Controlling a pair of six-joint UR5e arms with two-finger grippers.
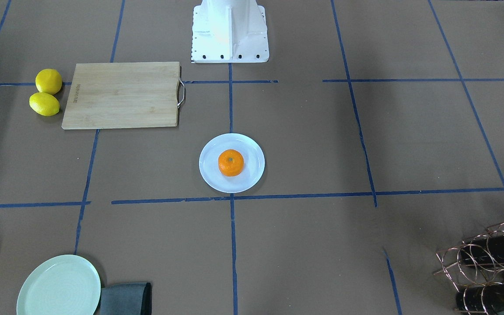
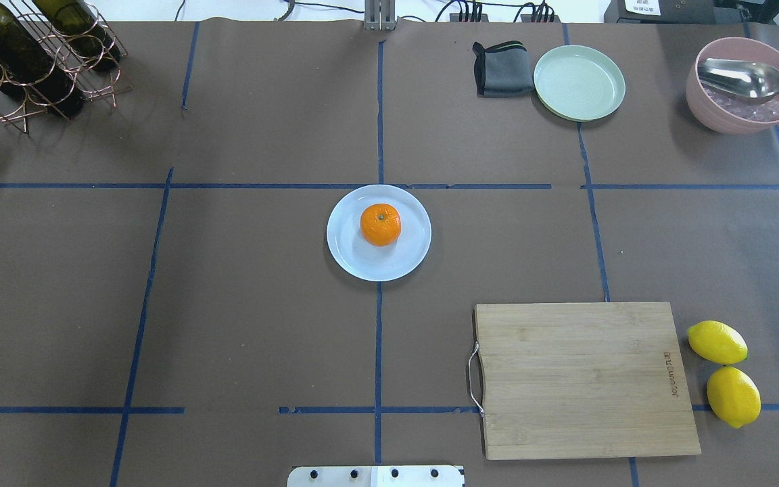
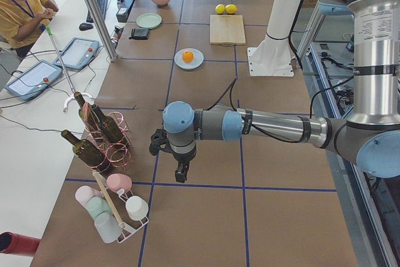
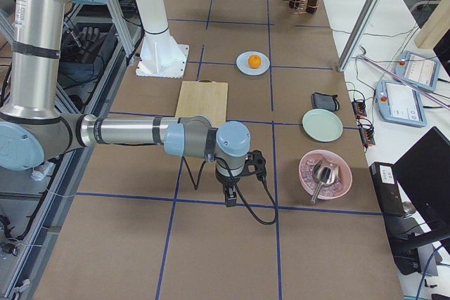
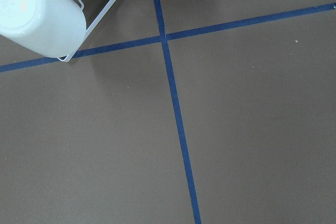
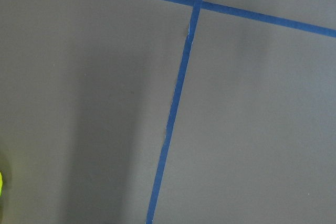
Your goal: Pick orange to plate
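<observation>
The orange (image 1: 231, 162) rests in the middle of the white plate (image 1: 208, 176), at the table's centre; the overhead view shows the orange (image 2: 381, 224) on the plate (image 2: 362, 265) too. Neither gripper is near them. My left gripper (image 3: 180, 174) hangs above bare table far out on my left side, beside the bottle rack. My right gripper (image 4: 230, 199) hangs above bare table far out on my right. Both show only in the side views, so I cannot tell whether they are open or shut. The wrist views hold mostly brown table and blue tape.
A wooden cutting board (image 2: 582, 379) lies on my right with two lemons (image 2: 724, 372) beside it. A mint-green plate (image 2: 579, 82), grey cloth (image 2: 503, 69) and pink bowl with spoon (image 2: 744, 84) stand at the far right. A wine bottle rack (image 2: 31, 57) and cup rack (image 3: 115, 207) stand at the left.
</observation>
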